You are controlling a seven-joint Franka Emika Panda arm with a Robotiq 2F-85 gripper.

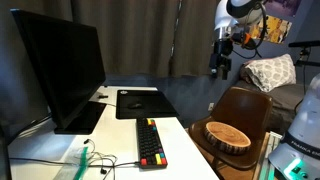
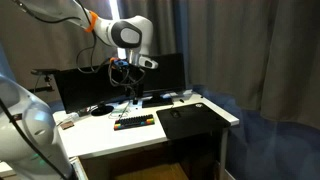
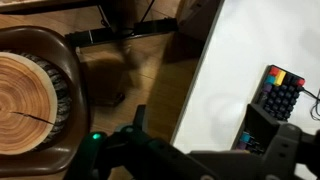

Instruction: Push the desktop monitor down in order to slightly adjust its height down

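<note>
The desktop monitor [image 1: 60,70] is a large dark blank screen on a black stand at the back of the white desk [image 1: 185,140]. It also shows behind the arm in an exterior view [image 2: 168,72]. It is out of the wrist view. My gripper [image 1: 222,66] hangs in the air well away from the monitor, past the desk's edge and above the chair side. It also shows in an exterior view [image 2: 130,88]. In the wrist view its fingers [image 3: 210,150] are spread apart and hold nothing.
A black mouse pad [image 1: 140,102] and a black keyboard with coloured keys [image 1: 150,143] lie on the desk. A brown chair [image 1: 245,105] carrying a round wood slice [image 3: 25,100] stands beside the desk. Cables [image 1: 95,160] lie behind the keyboard. Dark curtains hang behind.
</note>
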